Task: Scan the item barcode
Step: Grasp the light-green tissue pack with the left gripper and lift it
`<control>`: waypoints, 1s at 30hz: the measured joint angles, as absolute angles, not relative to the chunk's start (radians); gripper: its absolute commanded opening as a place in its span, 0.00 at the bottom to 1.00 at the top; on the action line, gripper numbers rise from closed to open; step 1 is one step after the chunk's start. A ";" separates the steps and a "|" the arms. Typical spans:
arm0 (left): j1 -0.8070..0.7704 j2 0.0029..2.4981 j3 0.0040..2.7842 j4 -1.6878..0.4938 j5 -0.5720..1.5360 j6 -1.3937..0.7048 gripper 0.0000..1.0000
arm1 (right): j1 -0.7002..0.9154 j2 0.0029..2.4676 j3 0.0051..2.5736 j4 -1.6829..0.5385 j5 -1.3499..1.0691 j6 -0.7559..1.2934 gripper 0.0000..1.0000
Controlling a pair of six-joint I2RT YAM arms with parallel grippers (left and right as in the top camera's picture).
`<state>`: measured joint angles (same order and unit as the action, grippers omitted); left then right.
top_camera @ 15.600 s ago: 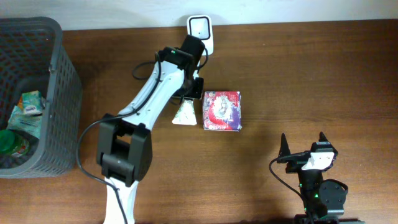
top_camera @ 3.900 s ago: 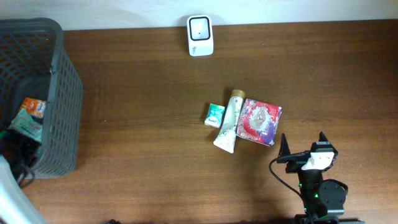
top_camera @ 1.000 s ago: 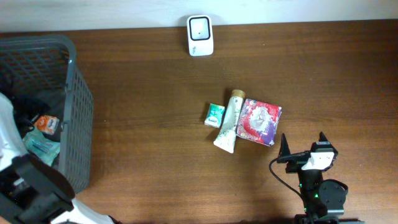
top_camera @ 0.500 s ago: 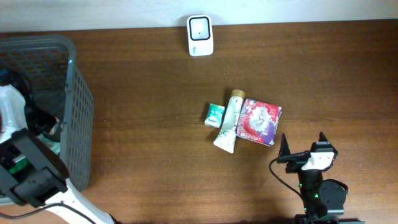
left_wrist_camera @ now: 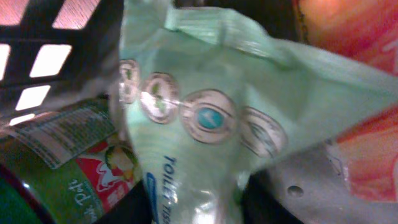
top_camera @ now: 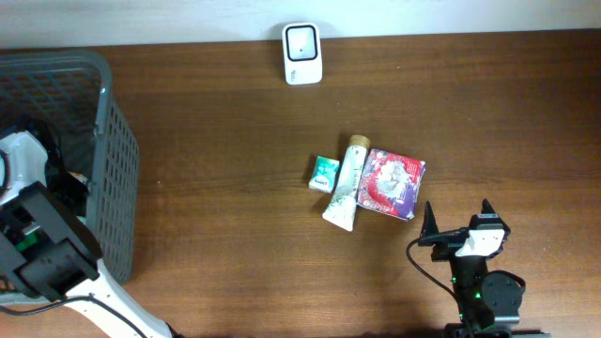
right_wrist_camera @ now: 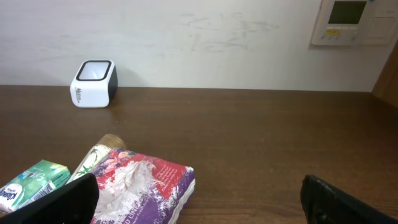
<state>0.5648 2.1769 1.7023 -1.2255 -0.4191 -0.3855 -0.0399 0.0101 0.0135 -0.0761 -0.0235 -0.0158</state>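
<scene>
Inventory as I read it from the console.

1. Scanner [top_camera: 302,41]: white, upright at the far edge of the table [top_camera: 216,122], centre.
2. Basket [top_camera: 113,178]: dark grey mesh, far left. My left arm [top_camera: 38,235] reaches down into it.
3. Pale green pouch [left_wrist_camera: 205,124]: inside the basket, filling most of the left wrist view at very close range. It has a row of round seals and blue lettering.
4. Green labelled container [left_wrist_camera: 56,155]: just left of the pouch and partly under it.
5. Orange-red packet [left_wrist_camera: 354,56]: right of the pouch.
6. Left gripper: sunk in the basket under the arm. Its jaws are partly open and closing; I cannot tell whether they have hold of the pouch. A grey part at the lower right of the wrist view may be one finger.
7. Right gripper [top_camera: 456,208]: parked near right, jaws spread fully wide, nothing between them.
8. Small green box [top_camera: 324,174], tube [top_camera: 344,195] and red and purple packet [top_camera: 391,184]: side by side mid-table, the tube between the other two and touching the packet.
</scene>
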 measured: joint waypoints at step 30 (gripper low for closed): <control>0.533 2.064 2.484 -1.687 0.024 -0.408 0.00 | -0.040 0.010 0.014 -0.076 -0.023 -0.016 0.99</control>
